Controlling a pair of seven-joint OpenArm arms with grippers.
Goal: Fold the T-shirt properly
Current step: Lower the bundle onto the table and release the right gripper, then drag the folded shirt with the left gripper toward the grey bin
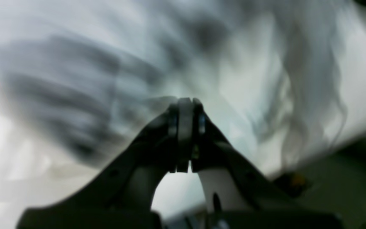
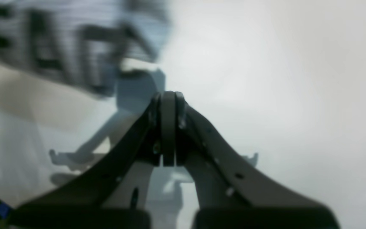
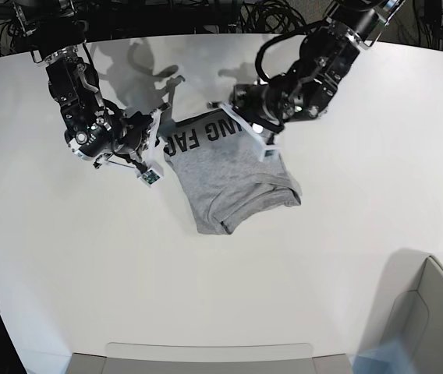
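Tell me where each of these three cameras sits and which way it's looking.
Left wrist: behind the shut left gripper, looking along its jaws at blurred grey T-shirt fabric.
Right wrist: behind the shut right gripper, facing the white table; the shirt's black lettering shows upper left.
Base: overhead, looking down on the table, both arms and the T-shirt between them.
Shared: all three views show the T-shirt.

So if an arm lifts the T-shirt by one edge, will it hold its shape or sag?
Probably sag: the T-shirt is soft grey knit, already rumpled, with a rolled fold along one side. Its layers would likely slide apart, since nothing pins them. It looks light, so pushing it across the smooth white table may bunch it rather than shift it whole.
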